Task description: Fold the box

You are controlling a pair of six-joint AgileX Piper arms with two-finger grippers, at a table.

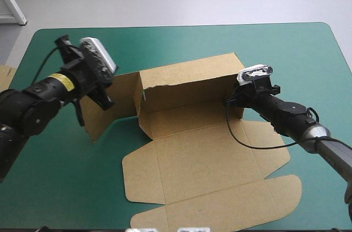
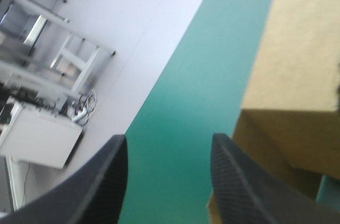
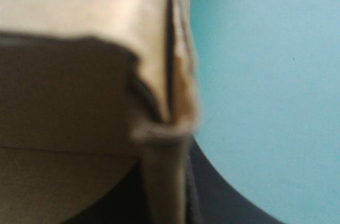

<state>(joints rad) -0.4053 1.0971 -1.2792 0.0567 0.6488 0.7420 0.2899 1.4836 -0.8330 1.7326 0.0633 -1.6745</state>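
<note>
The brown box (image 1: 192,155) lies mid-table, part folded. Its long back wall (image 1: 187,86) stands up, the lid panels lie flat toward the front edge, and a left flap (image 1: 107,111) spreads outward. My right gripper (image 1: 231,101) is at the box's right end, shut on the raised end wall. In the right wrist view that wall's edge (image 3: 170,86) runs between the black fingers of the gripper (image 3: 166,181). My left gripper (image 1: 92,105) hovers over the left flap, open and empty. In the left wrist view it (image 2: 169,138) frames bare teal-green cover, with the box (image 2: 297,65) beside it.
An edge of more brown board (image 1: 5,75) shows at the table's left edge. The teal-green table (image 1: 60,188) has free room at the front left and along the far edge behind the box.
</note>
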